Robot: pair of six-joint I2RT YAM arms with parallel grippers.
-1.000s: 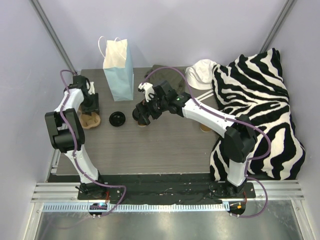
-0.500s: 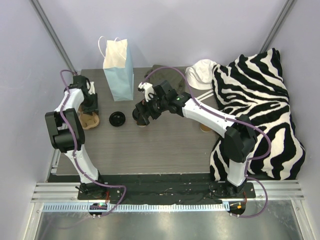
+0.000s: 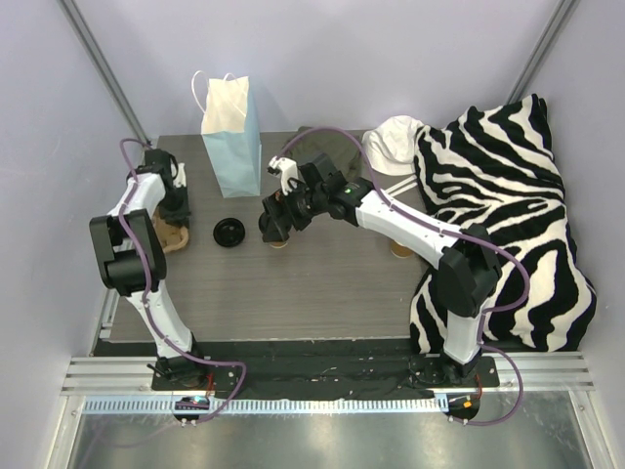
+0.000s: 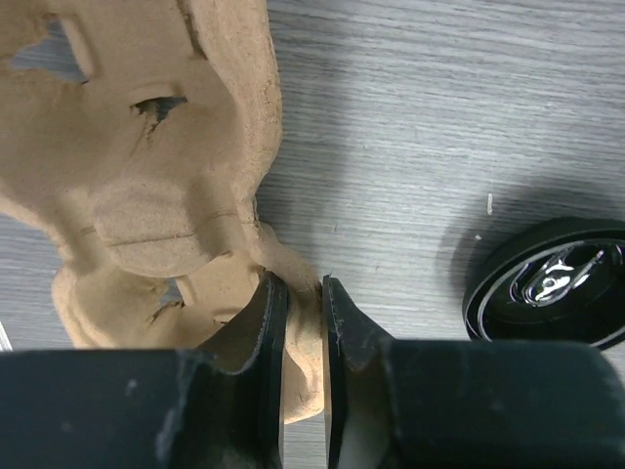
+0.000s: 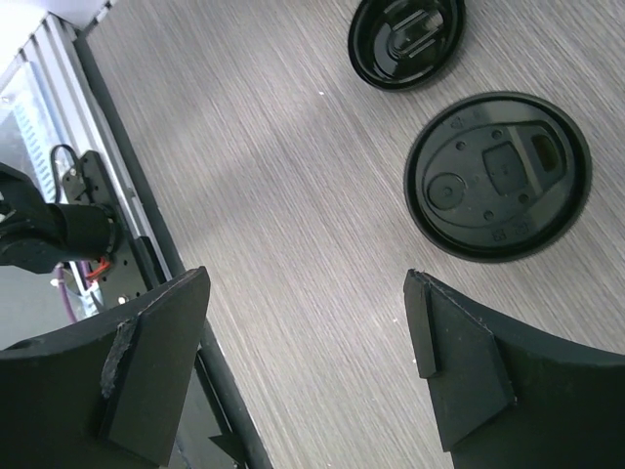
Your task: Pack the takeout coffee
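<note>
**Left fingers pinch the carrier, right fingers hang open by the coffee**

The takeout coffee, a small tan kraft-paper cup with a round black plastic lid (image 5: 498, 176), stands upright near the middle of the grey wood-grain worktop (image 3: 322, 283). It is a little nearer than, and to the right of, the foot of the tall light-blue paper bag with white handles (image 3: 232, 137). The right fingers (image 5: 459, 362) are spread wide and hold nothing. In the wrist view the coffee's lid lies beyond their tips and off to one side, not between them. From above, the right wrist covers most of the cup, so only a sliver of tan shows at its near edge.

A second round black plastic lid (image 3: 229, 233) lies loose on the worktop, just left of the coffee and not touching it.

The left fingers (image 4: 256, 342) are closed on the thin rim of the brown moulded-pulp cup carrier (image 4: 156, 195), with a flap of pulp pressed between them. The carrier lies flat by the left edge of the worktop. The loose lid is near it on the right, with bare wood grain between the two.

A black-and-white zebra-striped cloth (image 3: 508, 195) is heaped along the right side, and a white fabric piece (image 3: 391, 142) rests at its far left corner. A bit of another tan cup (image 3: 400, 249) shows beneath the right forearm, close against the striped cloth
</note>
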